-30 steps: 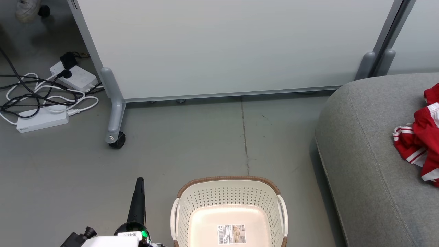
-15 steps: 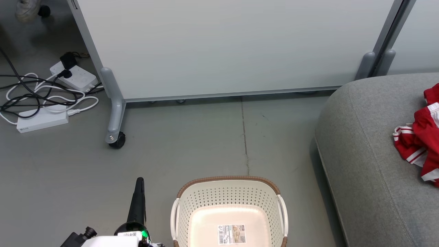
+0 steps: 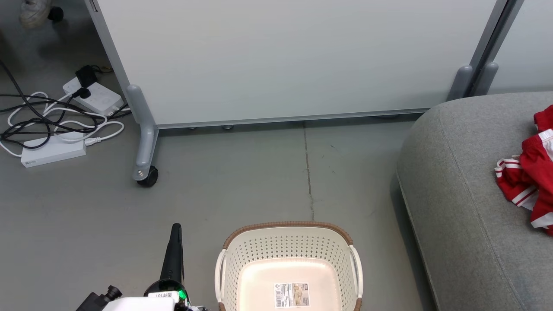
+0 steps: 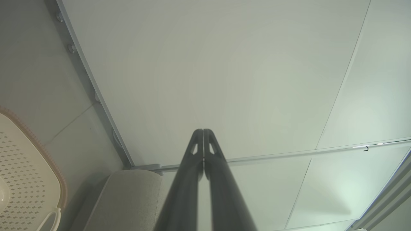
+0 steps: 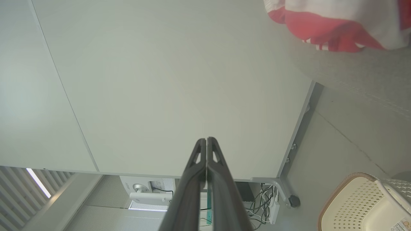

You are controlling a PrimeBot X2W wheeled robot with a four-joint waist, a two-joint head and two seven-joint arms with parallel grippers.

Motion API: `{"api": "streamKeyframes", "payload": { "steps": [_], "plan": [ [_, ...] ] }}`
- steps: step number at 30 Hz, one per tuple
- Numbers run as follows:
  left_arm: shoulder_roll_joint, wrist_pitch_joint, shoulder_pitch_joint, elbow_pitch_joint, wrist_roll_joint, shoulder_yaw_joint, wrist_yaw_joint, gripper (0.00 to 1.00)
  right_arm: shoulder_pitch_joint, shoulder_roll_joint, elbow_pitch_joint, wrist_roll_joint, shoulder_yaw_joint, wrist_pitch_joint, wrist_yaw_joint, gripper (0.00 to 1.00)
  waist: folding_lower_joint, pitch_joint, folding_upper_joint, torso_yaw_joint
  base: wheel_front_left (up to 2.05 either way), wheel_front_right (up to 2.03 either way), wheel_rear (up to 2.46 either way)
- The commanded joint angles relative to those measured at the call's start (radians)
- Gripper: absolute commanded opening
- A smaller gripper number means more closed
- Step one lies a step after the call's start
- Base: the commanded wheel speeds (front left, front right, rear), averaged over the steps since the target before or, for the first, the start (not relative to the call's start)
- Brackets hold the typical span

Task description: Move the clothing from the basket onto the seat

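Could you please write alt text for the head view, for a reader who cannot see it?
An empty cream basket stands on the floor, and red-and-white clothing lies on the grey seat at right. The left gripper, jaws shut, points up left of the basket; a wheeled white partition and power strips stand behind.

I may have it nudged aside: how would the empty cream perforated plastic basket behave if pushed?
The cream-white perforated plastic basket shows just a label sticker inside, so it is probably light and would slide easily on the smooth grey floor. Its thin holed walls may flex if squeezed. The wide flat base makes tipping unlikely.
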Motion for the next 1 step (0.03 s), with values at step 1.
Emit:
{"api": "streamKeyframes", "payload": {
  "steps": [1],
  "plan": [
    [0.003,-0.002,-0.013,-0.004,0.0,0.002,-0.004,0.0,-0.012,-0.001,0.001,-0.002,-0.004,0.009,0.003,0.0,0.0,0.0,0.0,0.0,0.0,0.0,0.0]
  ]
}}
